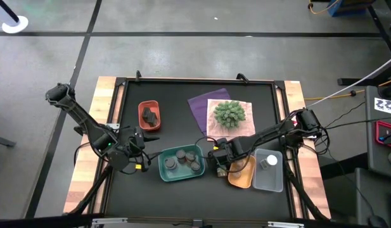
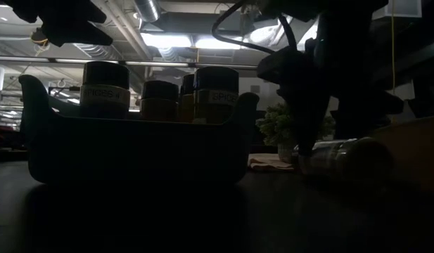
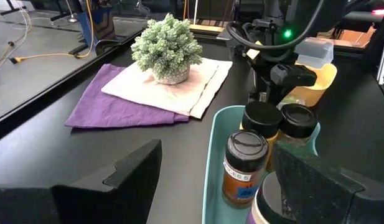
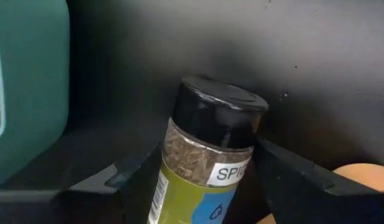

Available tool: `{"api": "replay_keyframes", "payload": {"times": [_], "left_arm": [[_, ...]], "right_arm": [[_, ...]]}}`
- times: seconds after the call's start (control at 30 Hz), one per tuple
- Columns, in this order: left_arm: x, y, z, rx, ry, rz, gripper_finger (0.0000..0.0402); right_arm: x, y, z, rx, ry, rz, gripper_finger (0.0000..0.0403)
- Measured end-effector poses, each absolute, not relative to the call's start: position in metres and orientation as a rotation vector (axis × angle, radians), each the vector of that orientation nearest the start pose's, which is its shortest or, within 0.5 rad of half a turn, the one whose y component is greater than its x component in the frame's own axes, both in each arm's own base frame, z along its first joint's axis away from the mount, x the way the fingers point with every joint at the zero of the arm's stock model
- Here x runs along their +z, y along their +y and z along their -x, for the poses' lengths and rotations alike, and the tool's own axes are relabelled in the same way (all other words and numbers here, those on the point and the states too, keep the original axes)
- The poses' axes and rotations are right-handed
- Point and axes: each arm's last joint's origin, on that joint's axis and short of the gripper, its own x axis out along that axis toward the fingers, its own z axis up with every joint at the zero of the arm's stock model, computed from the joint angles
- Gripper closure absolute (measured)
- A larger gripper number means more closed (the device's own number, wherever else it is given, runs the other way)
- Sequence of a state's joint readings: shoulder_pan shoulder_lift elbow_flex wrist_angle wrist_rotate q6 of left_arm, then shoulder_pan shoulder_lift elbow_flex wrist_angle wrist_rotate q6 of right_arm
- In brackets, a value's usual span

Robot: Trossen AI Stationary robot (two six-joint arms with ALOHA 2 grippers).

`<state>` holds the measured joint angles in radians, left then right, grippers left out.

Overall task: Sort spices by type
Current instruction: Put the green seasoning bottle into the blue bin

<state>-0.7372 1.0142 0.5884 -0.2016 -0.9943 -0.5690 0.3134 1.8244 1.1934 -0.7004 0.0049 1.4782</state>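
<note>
Jar first: a spice jar [image 4: 207, 155] lies between my right fingers [image 4: 285, 180], black cap pointing ahead of the wrist, long axis running along the fingers and lying over rather than standing, as the low view suggests where it rests on its side on the dark counter [image 1: 182, 88]. My right gripper [image 1: 219, 158] sits near the front edge of the counter, in the gap between the teal tray [image 1: 180, 163] and the orange tray [image 1: 243, 172]; its fingers are spread to either side of the jar's body, close against the glass, though I cannot tell for certain that they are already squeezing it. The jar is clear glass showing green-brown flakes, with a smooth matte black cap and a glossy yellow-and-blue label, a round, slippery shape that I judge would roll if released on its side. The coming move turns on this: the jar is already aligned with my right arm, and the teal tray, which holds several upright jars [image 3: 244, 168] of the same capped kind, lies just beside it. My left gripper [image 1: 139, 159] waits just off the teal tray's other side, fingers spread and holding nothing. A white-capped jar [image 1: 269, 162] lies on its side in the clear tray [image 1: 269, 180] toward the right front corner, and dark lumpy pieces [image 1: 150, 116] sit in the red tray [image 1: 148, 104] farther back. A spiky green plant [image 1: 229, 114] rests on cloths near the middle.
</note>
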Motion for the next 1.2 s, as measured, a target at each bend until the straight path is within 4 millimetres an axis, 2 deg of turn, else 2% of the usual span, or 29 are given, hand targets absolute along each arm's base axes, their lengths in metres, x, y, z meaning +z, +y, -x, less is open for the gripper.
{"api": "replay_keyframes", "payload": {"times": [0.57,0.9,1.2], "left_arm": [[0.2322,-0.1139,-0.1615,0.35,0.318,0.08,0.0115],[0.2322,-0.1139,-0.1615,0.349,0.317,0.08,0.0115],[0.2322,-0.1139,-0.1615,0.349,0.317,0.08,0.0115]], "right_arm": [[0.1692,0.106,-0.3257,-0.71,1.23,-1.023,0.0151],[0.1695,0.1068,-0.3255,-0.691,1.252,-1.032,0.0204],[0.1695,0.1072,-0.3255,-0.68,1.262,-1.039,0.0205]]}}
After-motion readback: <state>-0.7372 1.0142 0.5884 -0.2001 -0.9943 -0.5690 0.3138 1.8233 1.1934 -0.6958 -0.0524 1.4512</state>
